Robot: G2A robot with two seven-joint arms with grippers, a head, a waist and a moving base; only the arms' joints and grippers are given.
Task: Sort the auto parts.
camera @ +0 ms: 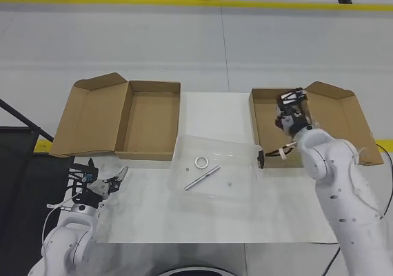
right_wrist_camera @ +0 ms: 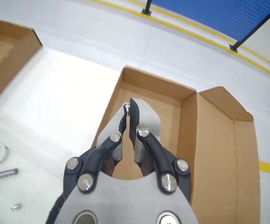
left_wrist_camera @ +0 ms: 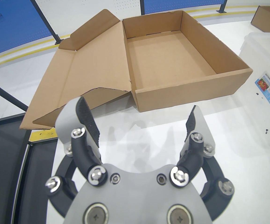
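The right wrist view shows what the top view hides. There the right tool [right_wrist_camera: 128, 108] is pinched almost closed on a small shiny metal part [right_wrist_camera: 126, 106], caught at the very tips of its pads. It hangs over the open brown cardboard box [right_wrist_camera: 170, 122] just right of the clear plastic tray [camera: 238, 155]. In the top view the same tool sits above that box's far end, but the part between its pads cannot be made out.

The left wrist view shows the left tool [left_wrist_camera: 138, 108] with its fingers spread wide and nothing between them. It hangs over the bare white desk [left_wrist_camera: 149, 122], left of the tray and well apart from it. Ahead of it is a second open brown cardboard box [left_wrist_camera: 172, 54], which lies just left of the tray.

Inside the tray, a white ring [camera: 200, 162] and a thin grey metal rod [camera: 202, 178] lie near each other. The right wrist view adds a tiny metal piece [right_wrist_camera: 16, 207] near the rod.

Around the desk is a pale grey floor [camera: 183, 41] crossed by a yellow line [camera: 252, 5]. Blue perforated panels [left_wrist_camera: 9, 12] on black posts stand beyond.
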